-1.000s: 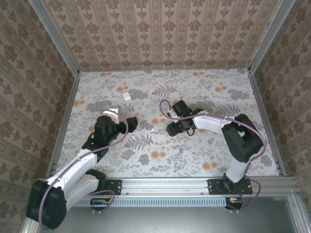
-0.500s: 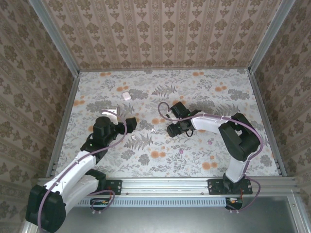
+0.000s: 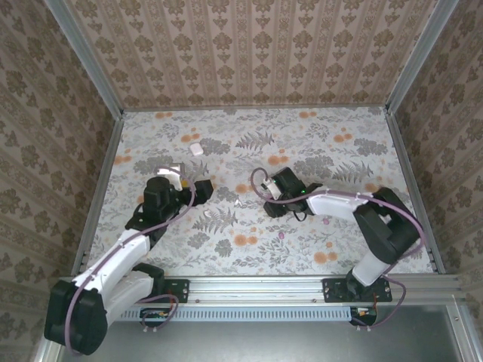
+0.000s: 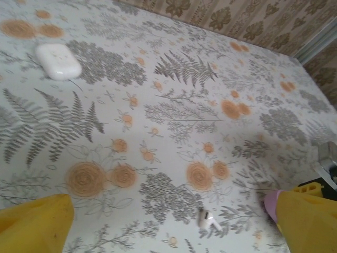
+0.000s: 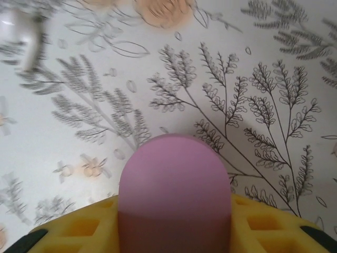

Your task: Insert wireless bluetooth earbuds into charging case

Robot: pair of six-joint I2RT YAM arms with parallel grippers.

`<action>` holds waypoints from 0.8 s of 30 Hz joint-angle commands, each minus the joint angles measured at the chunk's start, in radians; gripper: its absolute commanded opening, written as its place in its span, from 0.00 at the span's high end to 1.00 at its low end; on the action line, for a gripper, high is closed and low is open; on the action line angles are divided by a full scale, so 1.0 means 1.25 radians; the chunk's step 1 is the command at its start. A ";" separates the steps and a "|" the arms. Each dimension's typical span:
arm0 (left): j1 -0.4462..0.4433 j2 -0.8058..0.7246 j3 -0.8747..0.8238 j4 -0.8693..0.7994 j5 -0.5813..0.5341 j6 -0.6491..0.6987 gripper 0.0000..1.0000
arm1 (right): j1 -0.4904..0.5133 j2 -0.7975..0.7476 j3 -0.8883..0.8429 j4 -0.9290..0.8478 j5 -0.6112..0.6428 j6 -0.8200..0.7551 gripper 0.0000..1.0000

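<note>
One white earbud (image 4: 208,219) lies on floral table (image 4: 174,79), just ahead of left gripper (image 4: 168,224), nearer its right finger. Long axis runs roughly finger to finger, so wrist turn judged needed. Left jaws spread wide, nothing held. Right gripper (image 5: 174,226) closed around pink case (image 5: 174,179). Earbud sits between both grippers; left one is free. Open table around earbud, walls well apart.

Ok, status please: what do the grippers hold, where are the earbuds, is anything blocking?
Left gripper open, empty. Right gripper: pink case in its jaws, grip unclear. White earbud loose on table, near left gripper. Nothing blocking it.
</note>
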 commanded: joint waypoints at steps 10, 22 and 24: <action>-0.135 0.209 0.167 0.080 0.218 -0.136 0.10 | 0.012 -0.221 -0.090 0.245 -0.110 -0.157 0.63; -0.251 0.374 0.303 0.098 0.252 -0.141 0.20 | 0.023 -0.266 -0.084 0.266 -0.134 -0.185 0.64; -0.252 0.384 0.308 0.096 0.254 -0.144 0.22 | 0.025 -0.270 -0.088 0.271 -0.140 -0.184 0.63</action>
